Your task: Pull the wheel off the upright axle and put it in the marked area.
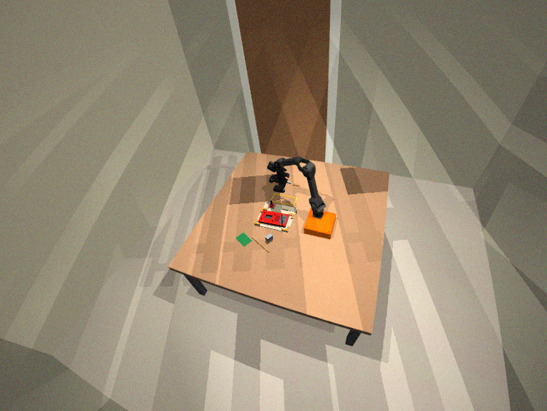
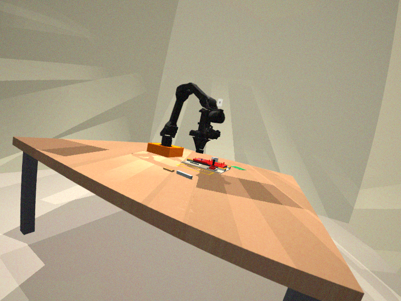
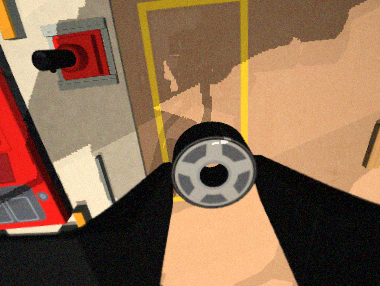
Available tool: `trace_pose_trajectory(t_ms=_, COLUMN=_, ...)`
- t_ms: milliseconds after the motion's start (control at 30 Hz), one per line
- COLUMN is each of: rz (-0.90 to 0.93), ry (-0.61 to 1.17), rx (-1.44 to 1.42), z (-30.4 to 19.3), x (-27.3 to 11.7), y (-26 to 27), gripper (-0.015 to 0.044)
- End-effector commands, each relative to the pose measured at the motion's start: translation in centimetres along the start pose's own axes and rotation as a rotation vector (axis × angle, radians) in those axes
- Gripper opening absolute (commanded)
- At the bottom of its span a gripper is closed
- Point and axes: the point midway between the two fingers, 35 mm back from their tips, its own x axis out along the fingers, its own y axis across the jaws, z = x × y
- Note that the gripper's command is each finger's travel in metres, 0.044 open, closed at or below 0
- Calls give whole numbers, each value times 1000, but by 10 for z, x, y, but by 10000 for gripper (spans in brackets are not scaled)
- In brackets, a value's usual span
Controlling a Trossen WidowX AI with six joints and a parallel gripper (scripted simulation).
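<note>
No legible text, label, brand, number or sign in any view. Only marking: plain yellow outline rectangle [image 3: 194, 75] on table top [image 3: 310, 100], bearing no lettering. Red board [image 1: 275, 218] and grey wheel face [image 3: 214, 175] carry no readable characters. Small white tag on wall [image 2: 220, 101] too small to read.

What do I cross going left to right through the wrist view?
Red board panel → black upright axle on its red mount → grey-hubbed black wheel clamped in the gripper → tan wooden strip at the right edge.
</note>
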Motion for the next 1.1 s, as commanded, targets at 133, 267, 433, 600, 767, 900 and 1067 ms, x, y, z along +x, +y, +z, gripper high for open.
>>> trace_pose_trajectory(t_ms=133, rz=1, ry=7, rx=-6, z=0, x=30, y=-1, gripper=0)
trace_pose_trajectory(t_ms=267, rz=1, ry=7, rx=-6, z=0, x=59, y=-1, gripper=0)
trace_pose_trajectory(t_ms=433, rz=2, ry=7, rx=-6, z=-3, x=90, y=0, gripper=0)
trace_pose_trajectory(t_ms=600, rz=5, ry=13, rx=0, z=-3, x=88, y=1, gripper=26)
trace_pose_trajectory(t_ms=767, rz=5, ry=13, rx=0, z=-3, x=88, y=1, gripper=157)
trace_pose_trajectory(t_ms=900, rz=5, ry=13, rx=0, z=-3, x=88, y=1, gripper=262)
trace_pose_trajectory(t_ms=1067, rz=3, ry=9, rx=-4, z=-1, x=53, y=0, gripper=300)
